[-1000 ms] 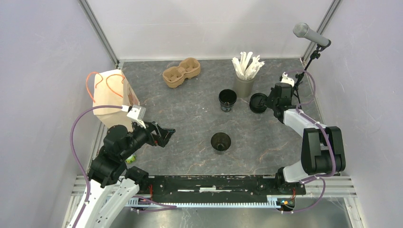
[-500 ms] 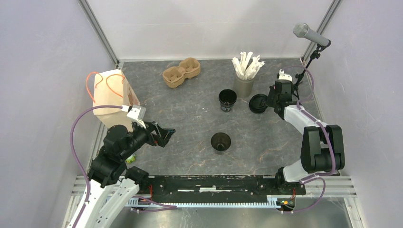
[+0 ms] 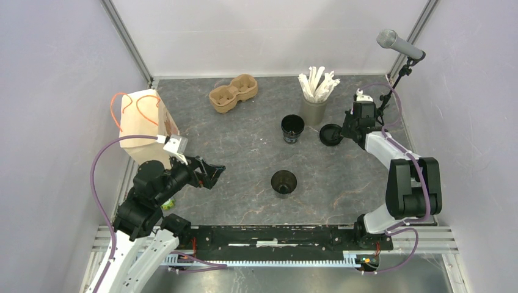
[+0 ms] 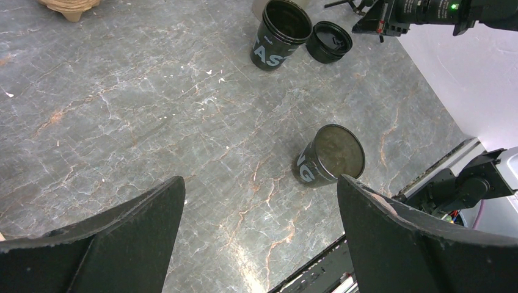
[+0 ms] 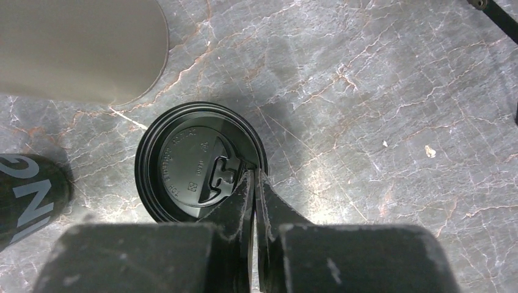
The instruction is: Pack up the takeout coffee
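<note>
Two open black paper cups stand on the table, one [image 3: 292, 129] toward the back and one [image 3: 284, 182] in the middle; neither has a lid on. The round black lid [image 3: 330, 134] sits to the right of the back cup. My right gripper [image 3: 349, 127] is shut on the lid's right rim. In the right wrist view the lid [image 5: 195, 168] shows its top face, with the right gripper's [image 5: 255, 175] jaws pinched on its edge. My left gripper [image 4: 259, 183] hangs wide open and empty over bare table, left of the near cup [image 4: 327, 155].
A brown paper bag [image 3: 143, 122] with orange handles stands at the left edge. The pulp two-cup carrier [image 3: 233, 93] lies at the back. A grey cup of white sticks [image 3: 314, 107] stands just behind the lid. A microphone on a stand [image 3: 400, 46] is at the back right.
My right gripper has turned slightly in place. The left arm has not moved.
</note>
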